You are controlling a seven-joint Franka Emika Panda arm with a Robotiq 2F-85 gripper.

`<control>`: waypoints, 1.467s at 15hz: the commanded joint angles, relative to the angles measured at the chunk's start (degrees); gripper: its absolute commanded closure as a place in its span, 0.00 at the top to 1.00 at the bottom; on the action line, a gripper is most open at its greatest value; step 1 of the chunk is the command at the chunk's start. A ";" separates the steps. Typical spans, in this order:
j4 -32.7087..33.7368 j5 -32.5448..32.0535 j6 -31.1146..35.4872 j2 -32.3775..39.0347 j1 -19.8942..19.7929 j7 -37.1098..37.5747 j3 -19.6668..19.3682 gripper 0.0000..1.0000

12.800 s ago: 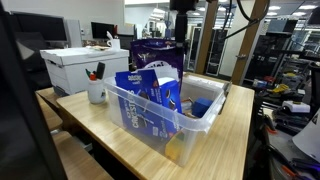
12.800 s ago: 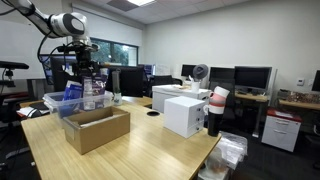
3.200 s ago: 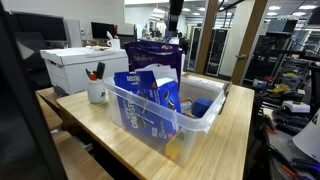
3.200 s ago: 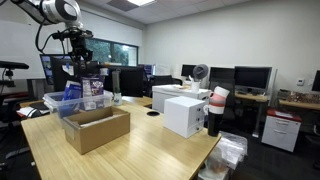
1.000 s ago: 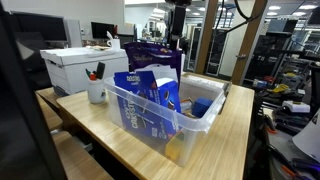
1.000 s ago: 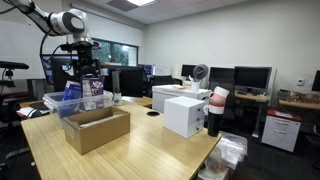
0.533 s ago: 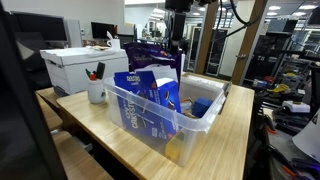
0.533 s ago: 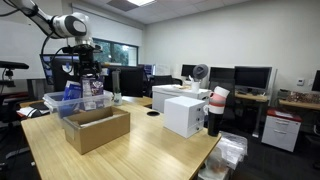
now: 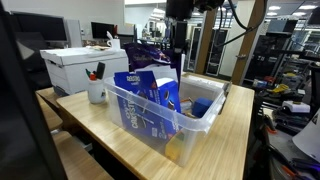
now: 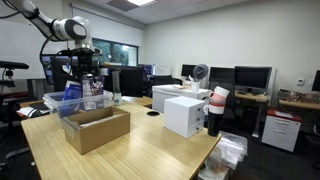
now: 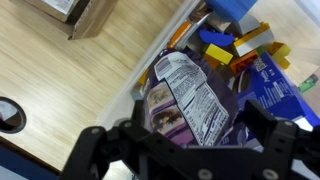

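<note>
Purple snack bag (image 9: 148, 55) upright at the far end of the clear plastic bin (image 9: 213, 115), taller than the bin's rim and leaning on the back wall. Seen from the wrist as a crinkled purple bag (image 11: 187, 100) with a white printed label turned to the camera. Lies straight beneath the gripper (image 11: 185, 142), framed by the two dark fingers (image 11: 95, 145), one to each side. Spread wide, those fingers, clear of the bag and closed on nothing. Hangs from above in both exterior views, gripper (image 9: 178, 48) just beside the bag's top edge, over the bin, and gripper (image 10: 86, 72) over the same packs from the opposite side; cannot tell from there whether tips and bag touch.

Crowded in front of the bag by blue packs (image 9: 140, 95), upright and pressed against the bin's near wall, printed faces showing through the plastic. Shares the bin's floor with loose yellow and blue pieces (image 11: 240, 45), just beside the bag's upper edge in the wrist view.

Rests, bin and all, on a pale wooden table (image 9: 232, 150). Near the bin, an open cardboard box (image 10: 95, 128) on the same tabletop. Further along, a white lidded box (image 9: 75, 65) with a white mug (image 9: 96, 92) of pens just in front of it
</note>
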 commanded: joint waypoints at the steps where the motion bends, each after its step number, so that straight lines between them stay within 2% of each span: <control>1: -0.99 1.37 0.66 -0.32 -0.42 -2.36 0.44 1.00; 15: -3.46 1.04 1.65 -0.72 -0.07 -1.97 1.34 1.00; 22: -4.29 0.34 6.83 -0.68 -0.15 -0.32 1.50 1.00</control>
